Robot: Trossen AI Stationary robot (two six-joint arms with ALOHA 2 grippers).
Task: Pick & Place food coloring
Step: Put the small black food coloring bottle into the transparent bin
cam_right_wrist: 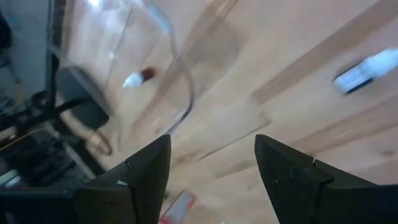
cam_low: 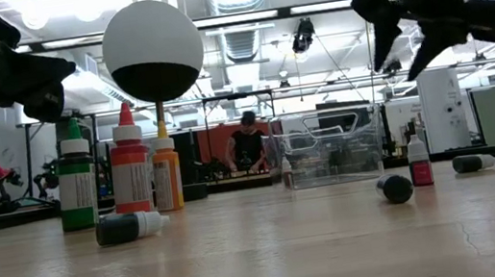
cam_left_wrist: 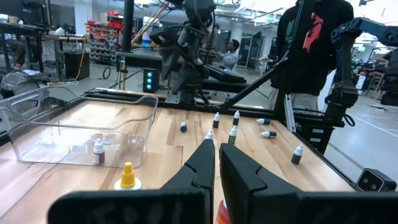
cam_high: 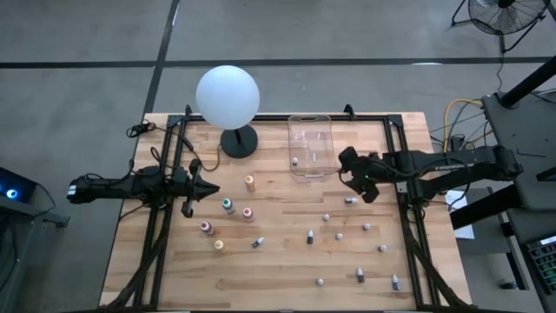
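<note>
Standing and toppled across the table, tiny food coloring bottles, colored bodies

Two black jointed arms; left claw fingers wedge-shaped, apparently matte.

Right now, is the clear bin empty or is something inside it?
Not empty. The bin holds one small bottle, standing upright near its wall in the left wrist view.

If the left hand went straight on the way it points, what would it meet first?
Probably the red bottle, standing just beyond the shut left hand. Whether the hand would hit it or pass above is unclear.
</note>
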